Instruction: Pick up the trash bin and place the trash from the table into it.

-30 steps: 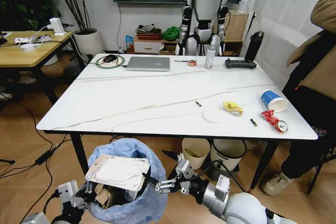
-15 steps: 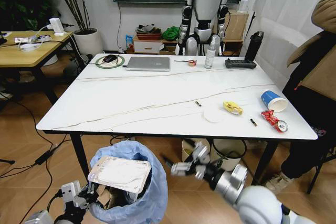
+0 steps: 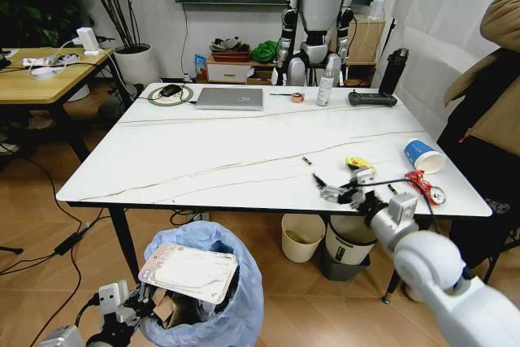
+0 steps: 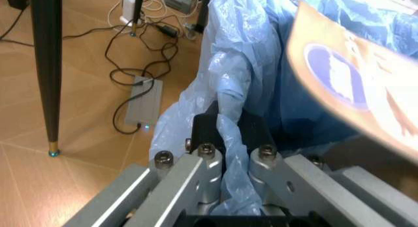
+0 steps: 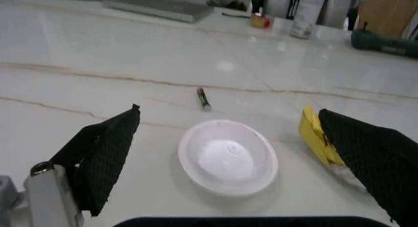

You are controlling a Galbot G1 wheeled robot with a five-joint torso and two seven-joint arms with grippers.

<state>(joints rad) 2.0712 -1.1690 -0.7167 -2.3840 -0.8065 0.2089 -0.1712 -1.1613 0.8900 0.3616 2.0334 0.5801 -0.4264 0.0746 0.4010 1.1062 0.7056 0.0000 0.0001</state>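
Right arm up from the bin to the surface's near edge, fingers spread over a white lid.

Left gripper low at 7 o'clock, fingers pinched shut on the blue liner of the bin, held below the near edge of the surface; a pale tray lies across its mouth. Right gripper, a second ago down beside the bin, is now over the surface at about 5 o'clock, fingers wide apart, nothing between them, the white lid centred in the gap. Yellow wrapper just beyond it, blue cup and red can off toward 3 o'clock. Judgement: the tray is in; the next pick looks like the lid, six pieces left.
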